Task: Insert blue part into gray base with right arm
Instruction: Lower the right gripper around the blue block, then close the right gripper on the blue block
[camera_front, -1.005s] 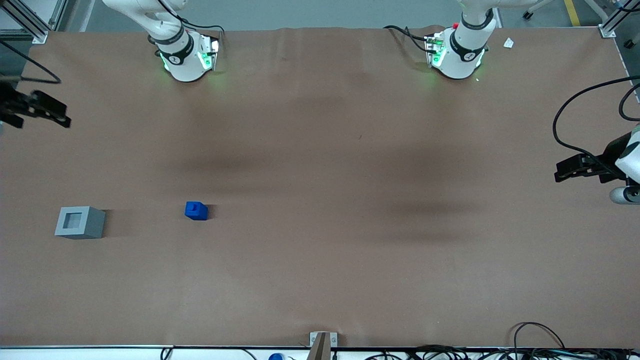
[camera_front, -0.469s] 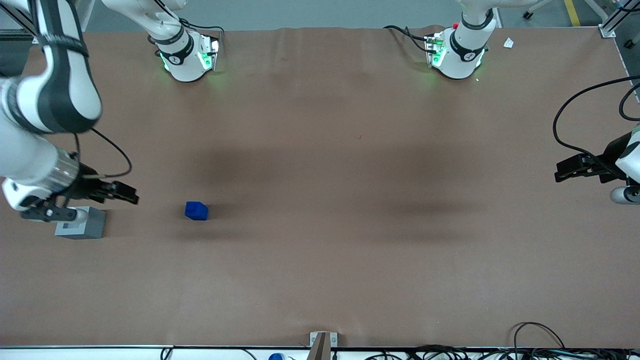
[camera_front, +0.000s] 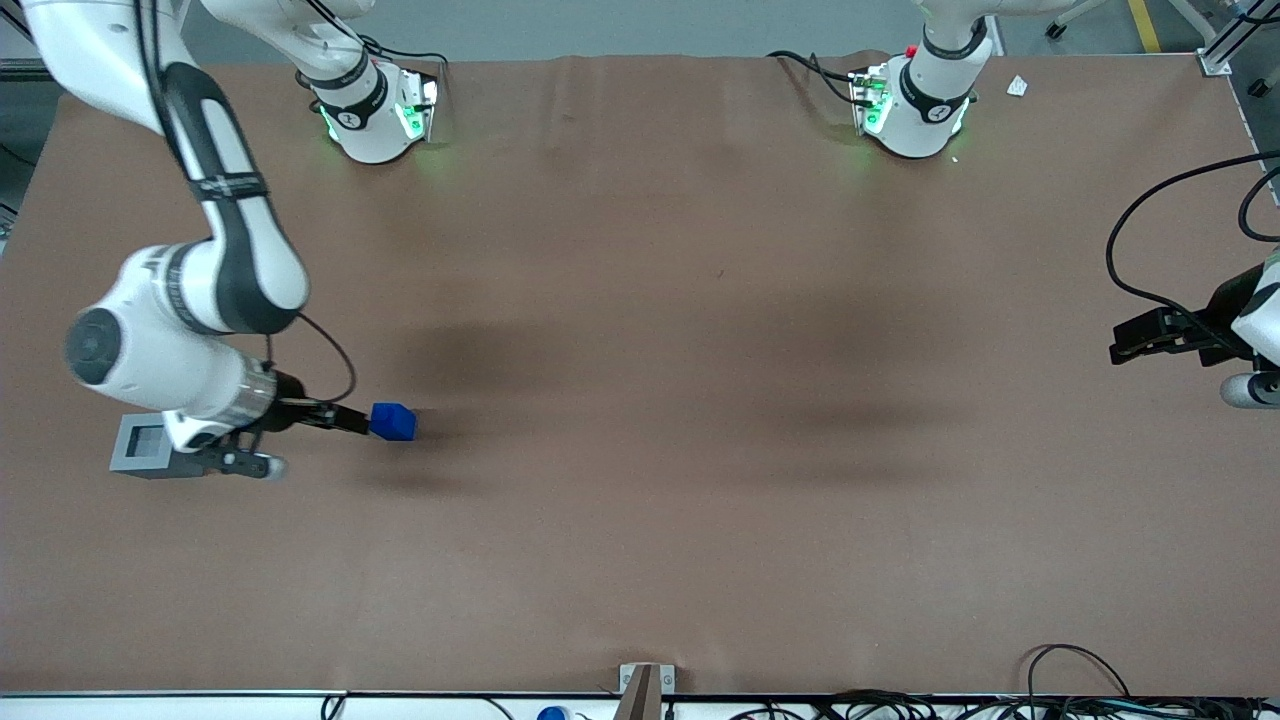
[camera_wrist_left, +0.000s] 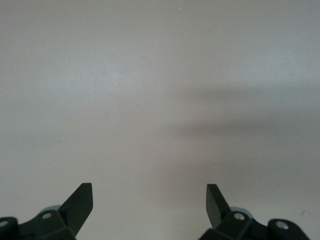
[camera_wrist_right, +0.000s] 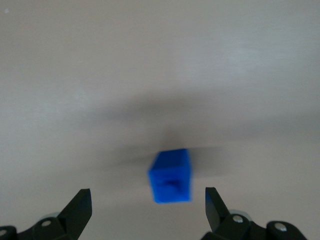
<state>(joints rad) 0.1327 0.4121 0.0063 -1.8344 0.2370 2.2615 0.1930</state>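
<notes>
The front view shows the whole brown counter (camera_front: 700, 400), with the right arm (camera_front: 200, 290) bent low over the working arm's end of it. Its black pincer (camera_front: 340, 417) reaches level with the blue block (camera_front: 393, 421), the tip at or just short of the block's side; from here I cannot tell whether they touch. The arm's wrist hangs over the gray cube (camera_front: 140, 445) and covers part of it, though the square recess in the cube's top still shows and nothing can be seen inside it. Cube and block sit apart on the counter, about equally near the front camera.

The right wrist view gives what the front one cannot: the pincer (camera_wrist_right: 145, 210) is spread wide, its two fingertips (camera_wrist_right: 80, 205) well clear of the blue block (camera_wrist_right: 171, 176), which lies a little ahead of them and between their lines, holding nothing. The block looks blurred there, and the gray cube is out of that view.

Cables (camera_front: 1080, 690) lie along the counter's near edge
</notes>
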